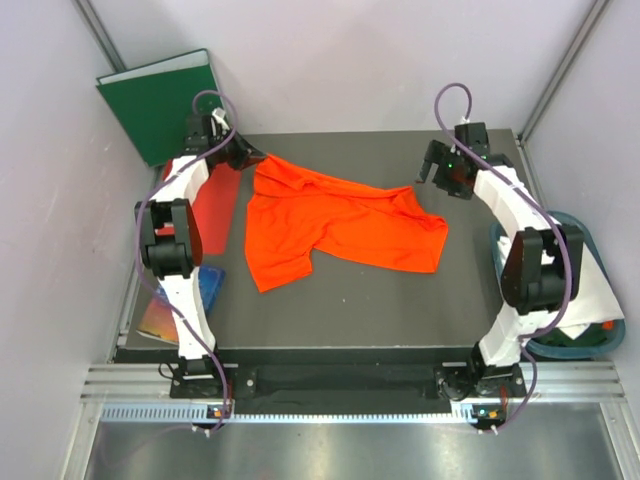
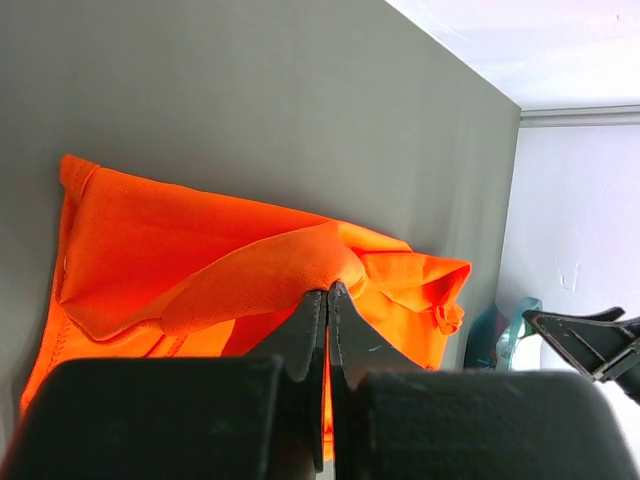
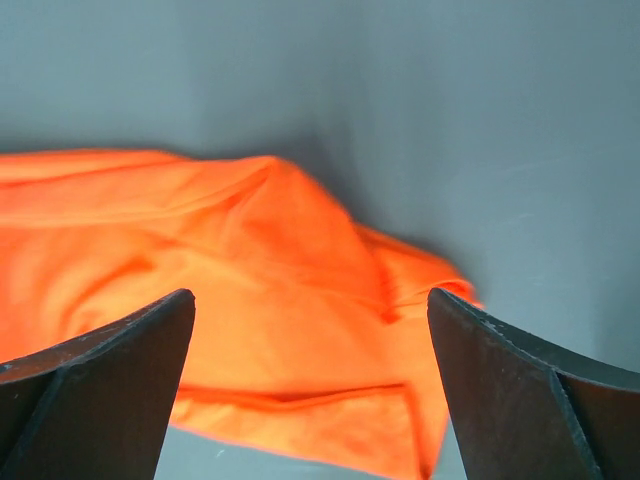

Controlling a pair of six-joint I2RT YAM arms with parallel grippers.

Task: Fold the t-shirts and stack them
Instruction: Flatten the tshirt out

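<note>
The bright orange t-shirt lies crumpled and partly spread in the middle of the dark table. My left gripper is shut on a fold at the shirt's far left corner; in the left wrist view the jaws pinch orange cloth. My right gripper is open and empty, above the table just beyond the shirt's far right corner. In the right wrist view the shirt lies below the spread fingers. The white t-shirt drapes over a basket at the right.
A green binder leans against the back left wall. A red folder lies along the table's left edge, with a colourful book nearer to me. A teal basket stands off the table's right edge.
</note>
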